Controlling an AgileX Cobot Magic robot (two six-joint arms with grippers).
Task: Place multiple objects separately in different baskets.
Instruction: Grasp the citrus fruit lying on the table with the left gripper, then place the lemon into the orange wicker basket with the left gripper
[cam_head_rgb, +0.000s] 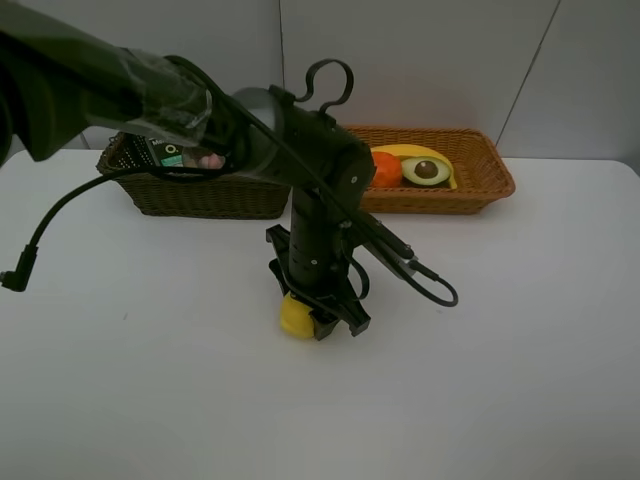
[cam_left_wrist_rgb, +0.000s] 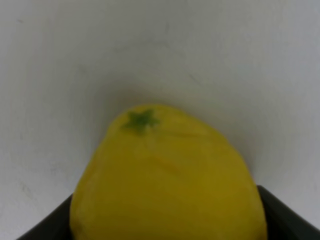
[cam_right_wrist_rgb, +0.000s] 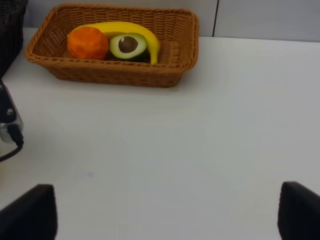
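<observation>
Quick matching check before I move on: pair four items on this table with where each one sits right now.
Items:
1. yellow lemon
2. round orange
3. halved green avocado with brown pit
4. right claw

Places:
A. at the near-left end of the orange-tan wicker basket
B. between the left claw's fingers, on the white table
C. open above bare table, holding nothing
D. leaning against the yellow banana

Pairs: 1-B, 2-A, 3-D, 4-C
</observation>
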